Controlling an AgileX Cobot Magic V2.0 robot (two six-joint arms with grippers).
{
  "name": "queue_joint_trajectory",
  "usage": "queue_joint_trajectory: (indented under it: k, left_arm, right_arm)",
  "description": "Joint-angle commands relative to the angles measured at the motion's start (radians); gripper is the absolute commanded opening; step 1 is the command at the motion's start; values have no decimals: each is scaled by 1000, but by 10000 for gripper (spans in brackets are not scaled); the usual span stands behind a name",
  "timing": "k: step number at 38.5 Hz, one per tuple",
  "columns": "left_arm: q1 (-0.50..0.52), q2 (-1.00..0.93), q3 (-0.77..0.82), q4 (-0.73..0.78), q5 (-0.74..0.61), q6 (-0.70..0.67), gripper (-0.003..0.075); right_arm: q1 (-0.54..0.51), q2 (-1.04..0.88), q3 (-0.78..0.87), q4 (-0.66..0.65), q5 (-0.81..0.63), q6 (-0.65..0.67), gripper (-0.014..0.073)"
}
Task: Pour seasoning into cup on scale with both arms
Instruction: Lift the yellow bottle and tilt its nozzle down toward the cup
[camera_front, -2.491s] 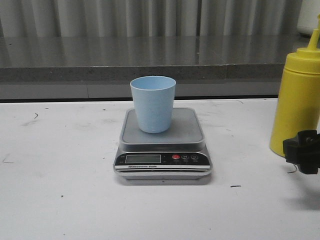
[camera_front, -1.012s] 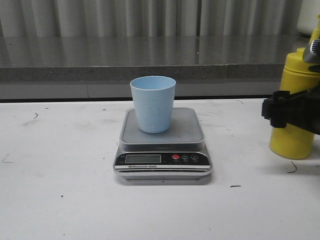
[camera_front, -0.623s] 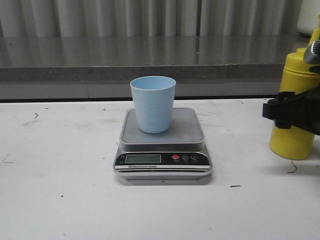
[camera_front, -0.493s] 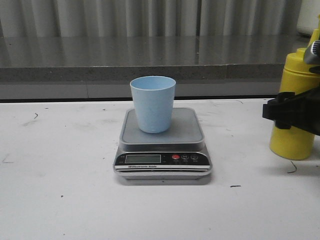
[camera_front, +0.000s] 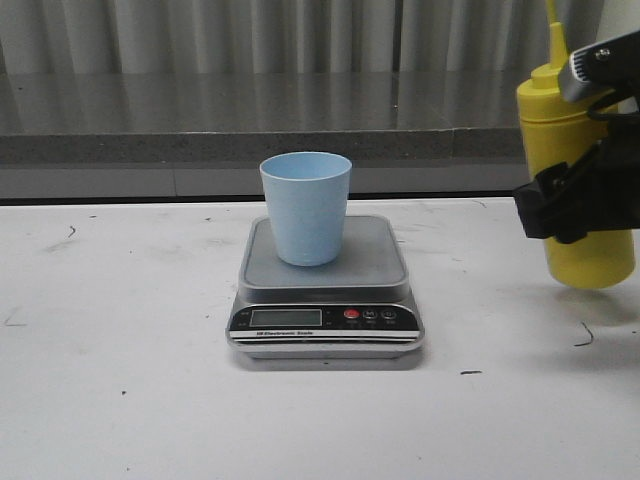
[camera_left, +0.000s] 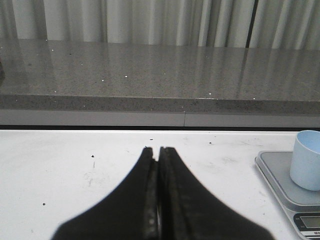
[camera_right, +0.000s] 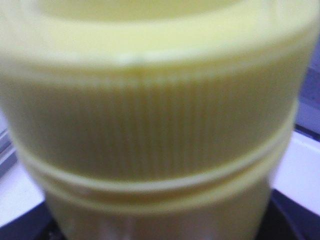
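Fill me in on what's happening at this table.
The right claw is shut on the yellow seasoning bottle and holds it above the table, off to the right of the scale, slightly tilted. The pale blue cup stands upright on the scale's platform. Nothing is being poured yet; the nozzle is not over the cup. The left claw is shut on nothing, low over the table to the left of the scale.

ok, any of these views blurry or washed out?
Right wrist view: the yellow squeeze bottle fills the frame, soft and out of focus. Left wrist view: the shut left gripper is blurred close up, the pale blue cup sharp. Front view: sharp, with reflections on the grey counter.
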Motion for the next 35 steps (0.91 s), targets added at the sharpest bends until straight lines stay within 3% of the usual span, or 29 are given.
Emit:
queue_joint_trajectory:
  k: [1, 13, 24, 35]
  left_arm:
    - [5, -5, -25, 0, -82, -7, -20]
    - [5, -5, -25, 0, -82, -7, -20]
    - [5, -5, -25, 0, -82, -7, -20]
    - [5, -5, -25, 0, -82, -7, -20]
  right_arm:
    - [2, -95, -80, -96, 51, -48, 328]
    - [28, -148, -320, -237, 512, -50, 328]
    - [180, -118, -557, -706, 847, -50, 328]
    - [211, -14, -727, -818, 1088, -50, 328]
